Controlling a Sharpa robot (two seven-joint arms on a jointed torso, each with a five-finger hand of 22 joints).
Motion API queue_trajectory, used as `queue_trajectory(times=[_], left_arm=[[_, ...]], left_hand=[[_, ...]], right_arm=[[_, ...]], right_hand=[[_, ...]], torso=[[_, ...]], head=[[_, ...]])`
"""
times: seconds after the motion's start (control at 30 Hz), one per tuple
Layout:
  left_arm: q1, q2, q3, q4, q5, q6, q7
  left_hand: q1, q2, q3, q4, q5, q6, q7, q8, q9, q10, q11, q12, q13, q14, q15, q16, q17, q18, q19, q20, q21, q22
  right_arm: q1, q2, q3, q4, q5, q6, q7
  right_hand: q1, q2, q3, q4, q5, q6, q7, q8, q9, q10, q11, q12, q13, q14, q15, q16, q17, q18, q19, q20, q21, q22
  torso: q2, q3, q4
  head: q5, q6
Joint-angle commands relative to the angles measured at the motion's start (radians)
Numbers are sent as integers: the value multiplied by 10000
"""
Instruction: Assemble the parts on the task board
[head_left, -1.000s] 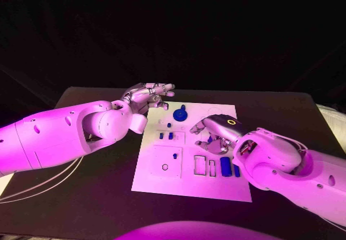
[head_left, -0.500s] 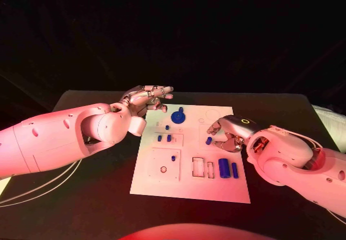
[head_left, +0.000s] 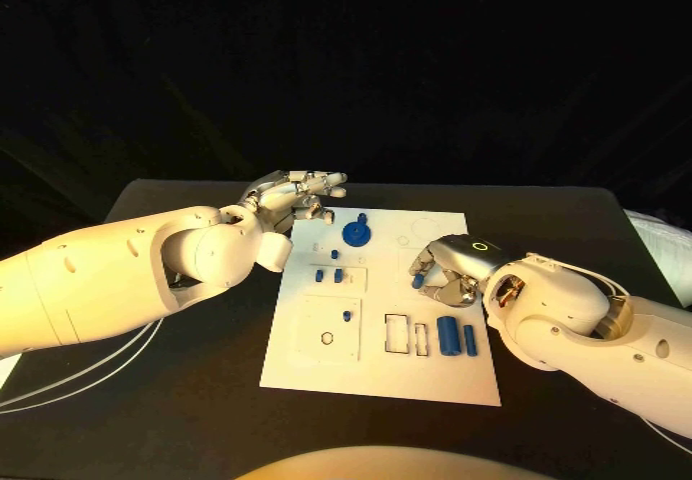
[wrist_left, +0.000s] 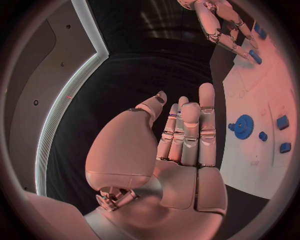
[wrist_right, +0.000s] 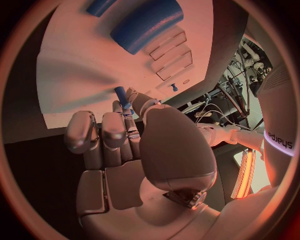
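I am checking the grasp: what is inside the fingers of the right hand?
A small blue peg sticks out between the fingers of the right hand, above the task board. Its lower end is clear of the fingers.

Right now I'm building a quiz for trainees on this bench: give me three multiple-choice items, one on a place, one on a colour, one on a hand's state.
1. Where is the gear-shaped part?
A. near the far edge of the task board
B. on the bare table
C. in the left hand

2. What colour are the parts?
A. grey
B. blue
C. red

3. What is the right hand doing?
A. resting flat on the table
B. spread wide above the board
C. pinching a small peg

Answers: 1 A, it sits on the white plate's far part; 2 B, every piece shows blue; 3 C, the right wrist view shows the peg between its fingertips.
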Motion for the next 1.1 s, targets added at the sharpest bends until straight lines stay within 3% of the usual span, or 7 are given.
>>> queue_trajectory(times=[0.03,0.2,0.43,0.73,0.9,1.1], left_arm=[[4,14,5,7,-57,213,33],[4,17,5,11,-61,239,19],[4,25,4,11,-63,284,-12],[4,38,2,-11,-63,316,-44],[4,17,0,-9,-73,322,-44],[4,-7,-3,-11,-96,313,-42]], left_hand=[[91,30,-72,-10,-32,-50,-5,67,-14,-65,0,37,16,41,42,40,-12,117,61,9,-52,-14],[91,30,-72,-10,-32,-50,-5,67,-14,-65,0,37,16,41,42,40,-12,117,61,9,-52,-14],[110,41,-78,-17,-32,-50,-4,72,-14,-71,0,48,19,40,43,43,-15,116,65,9,-56,-16],[112,43,-80,-17,-32,-51,-4,72,-14,-72,0,50,20,35,43,37,-27,116,66,9,-56,-16],[128,42,-92,-26,-32,-68,0,68,-19,-85,3,57,22,22,45,24,-57,115,68,9,-61,-18],[140,41,-100,-33,-32,-81,1,65,-22,-95,5,62,23,16,46,21,-67,115,70,10,-65,-20]], right_arm=[[-24,56,1,-49,-183,212,58],[-34,125,0,-121,-189,145,47],[-40,254,-1,-237,-196,-570,-103],[-43,341,-1,-269,-215,-1350,-338],[-43,101,41,102,6,-1327,-345],[-32,-282,192,810,307,-1165,-396]], right_hand=[[9,144,73,63,-15,146,-6,50,20,169,-8,88,-9,127,4,17,38,93,65,17,-7,41],[42,272,230,104,-44,525,-11,174,70,671,-39,222,13,204,96,273,315,30,250,104,196,335],[281,645,534,14,-282,1239,-61,532,248,1551,-253,430,91,317,-48,727,790,-67,562,3,585,870],[124,623,486,91,-311,1323,-90,597,304,1700,-276,372,90,315,-73,790,838,-87,606,-43,658,965],[100,605,479,103,-310,1302,-89,587,307,1689,-273,337,81,316,-73,803,848,-94,620,-47,679,993],[76,576,481,113,-308,1248,-79,558,305,1646,-258,263,62,310,-66,808,842,-94,617,-49,685,997]], torso=[[-1,6,0],[1,4,-3],[-3,7,-4],[-11,-4,-8],[-5,7,-13],[-22,-18,-22]], head=[[12,-34],[11,-43],[0,-69],[-56,-22],[-37,17],[-29,19]])
